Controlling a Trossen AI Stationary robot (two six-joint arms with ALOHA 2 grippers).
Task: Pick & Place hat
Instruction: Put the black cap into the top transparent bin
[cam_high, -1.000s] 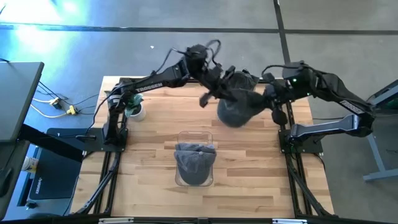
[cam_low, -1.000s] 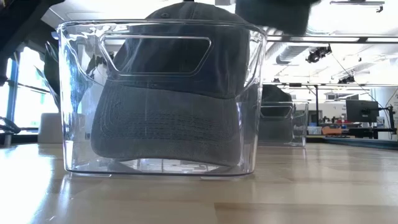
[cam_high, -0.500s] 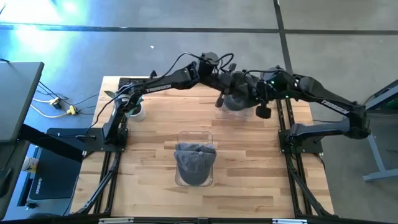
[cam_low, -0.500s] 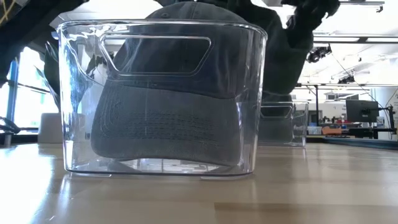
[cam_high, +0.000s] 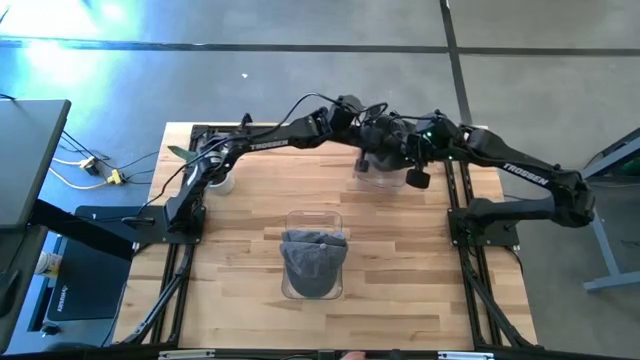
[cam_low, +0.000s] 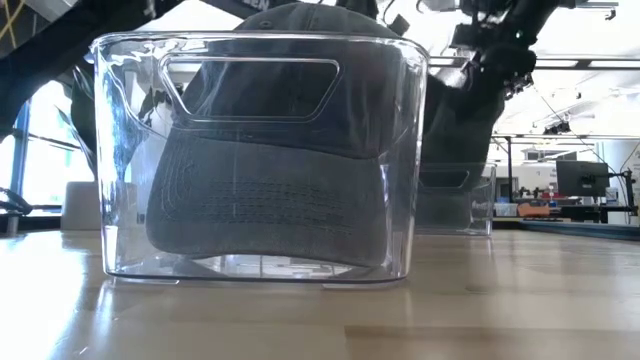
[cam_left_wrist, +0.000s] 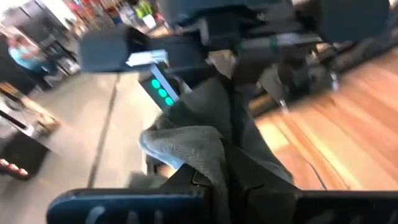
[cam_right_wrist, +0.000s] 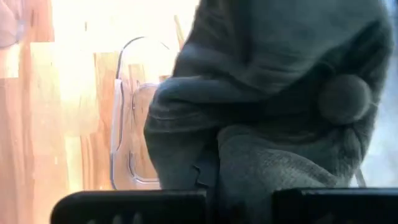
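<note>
Both arms meet over the far side of the worktop (cam_high: 400, 290), holding one grey hat (cam_high: 385, 158) between them above a clear bin (cam_high: 378, 176) that stands at the far edge. The left claw (cam_high: 368, 128) is closed on the hat from the left; the right claw (cam_high: 398, 148) is closed on it from the right, so the two claws sit just beside each other. From the right wrist, the hat (cam_right_wrist: 273, 106) fills most of the frame, bunched in folds with its top button facing the camera, and the bin (cam_right_wrist: 134, 124) shows past it on the wood. From the left wrist the hat (cam_left_wrist: 211, 155) hangs as crumpled cloth in front of the right arm. In the low view it (cam_low: 455, 115) droops above the far bin (cam_low: 455, 200). Nearer the worktop's middle a second clear bin (cam_high: 313, 253) holds another grey hat (cam_low: 270, 190), brim down
</note>
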